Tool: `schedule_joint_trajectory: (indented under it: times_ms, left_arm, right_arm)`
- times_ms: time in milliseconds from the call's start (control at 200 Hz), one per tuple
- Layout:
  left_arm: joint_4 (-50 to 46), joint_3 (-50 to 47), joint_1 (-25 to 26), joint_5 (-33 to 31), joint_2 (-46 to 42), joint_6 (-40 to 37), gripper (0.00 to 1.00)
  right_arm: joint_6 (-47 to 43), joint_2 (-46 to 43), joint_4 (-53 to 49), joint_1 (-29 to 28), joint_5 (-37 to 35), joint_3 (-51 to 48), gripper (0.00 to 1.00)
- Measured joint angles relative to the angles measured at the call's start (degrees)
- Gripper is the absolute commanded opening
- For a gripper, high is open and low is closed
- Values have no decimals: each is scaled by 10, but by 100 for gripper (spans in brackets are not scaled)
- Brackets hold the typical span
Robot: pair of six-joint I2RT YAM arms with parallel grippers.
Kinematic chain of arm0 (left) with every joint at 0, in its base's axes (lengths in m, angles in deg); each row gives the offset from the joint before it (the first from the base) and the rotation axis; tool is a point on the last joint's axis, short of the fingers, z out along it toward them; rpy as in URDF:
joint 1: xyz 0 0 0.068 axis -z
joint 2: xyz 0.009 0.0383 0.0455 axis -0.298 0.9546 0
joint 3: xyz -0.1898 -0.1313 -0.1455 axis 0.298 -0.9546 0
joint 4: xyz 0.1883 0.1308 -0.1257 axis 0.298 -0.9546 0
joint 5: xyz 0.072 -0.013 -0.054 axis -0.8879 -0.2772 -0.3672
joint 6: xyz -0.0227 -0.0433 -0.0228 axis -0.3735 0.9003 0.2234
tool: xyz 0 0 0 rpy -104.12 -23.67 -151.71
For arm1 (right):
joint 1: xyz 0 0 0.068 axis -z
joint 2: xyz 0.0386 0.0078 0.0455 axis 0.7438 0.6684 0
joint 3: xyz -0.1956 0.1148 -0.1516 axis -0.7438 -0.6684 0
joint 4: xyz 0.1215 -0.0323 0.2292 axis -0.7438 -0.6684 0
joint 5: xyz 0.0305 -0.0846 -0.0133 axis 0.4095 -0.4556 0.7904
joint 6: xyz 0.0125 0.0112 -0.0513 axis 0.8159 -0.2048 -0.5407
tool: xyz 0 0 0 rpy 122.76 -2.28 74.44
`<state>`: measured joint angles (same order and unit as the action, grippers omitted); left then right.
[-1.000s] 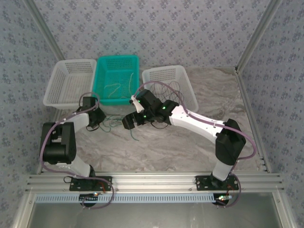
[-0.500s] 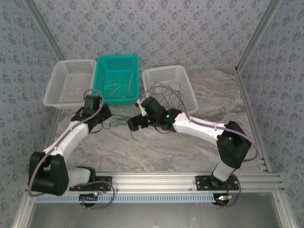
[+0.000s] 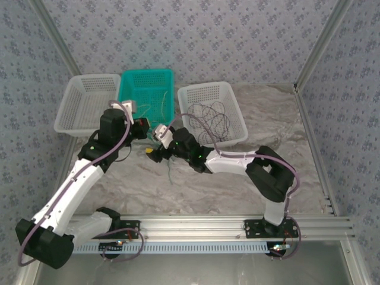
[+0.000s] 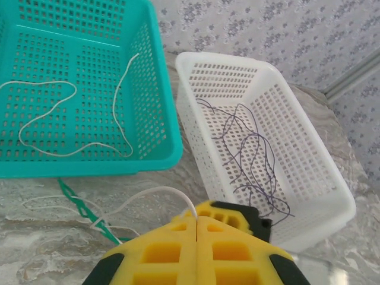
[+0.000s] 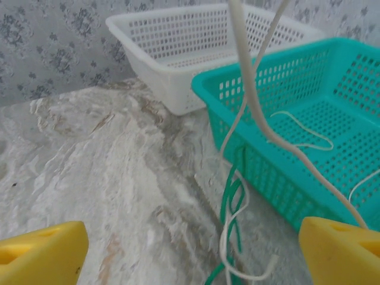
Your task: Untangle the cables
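Lit evenly and brightly from overhead; only soft, faint shadows are cast. In right wrist view, the near cream cable [image 5: 249, 89] and yellow fingers [image 5: 41, 255] of the right gripper [image 5: 191, 252] are blurred.

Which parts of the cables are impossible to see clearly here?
Right wrist: the cream cable is cut by the top edge, the green cable by the bottom edge.
Left wrist: the left gripper hides the green cable's near end.
Top external: both cables too fine to trace.

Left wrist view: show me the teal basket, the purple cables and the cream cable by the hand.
teal basket [image 4: 157, 89], left wrist view, right side wall.
purple cables [image 4: 259, 155], left wrist view, tangle's middle.
cream cable [image 4: 159, 189], left wrist view, its raised arc.
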<state>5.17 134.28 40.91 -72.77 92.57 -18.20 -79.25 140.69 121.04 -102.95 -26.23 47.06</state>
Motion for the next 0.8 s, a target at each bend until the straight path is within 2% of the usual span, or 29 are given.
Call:
schedule_joint_trajectory:
  times_ms: [135, 290, 415, 545, 640, 799]
  left_arm:
    - [-12, 10, 7, 1, -1, -8, 0]
    - [-9, 13, 10, -2, -7, -8, 0]
    - [-7, 13, 11, -1, -15, -6, 0]
    - [-1, 13, 13, 0, -28, -6, 0]
    - [-3, 19, 13, -13, -41, -9, 0]
    - [-4, 50, 13, -30, -59, -17, 0]
  right_arm:
    - [-23, 17, 46, 3, -12, 9, 81]
    - [-29, 17, 62, 5, -12, 22, 88]
    - [-12, 22, 75, 5, -5, 24, 83]
    - [25, 63, 104, -5, -20, 51, 62]
    - [40, 97, 120, -21, -55, 57, 52]
    - [51, 126, 138, -47, -129, 33, 30]
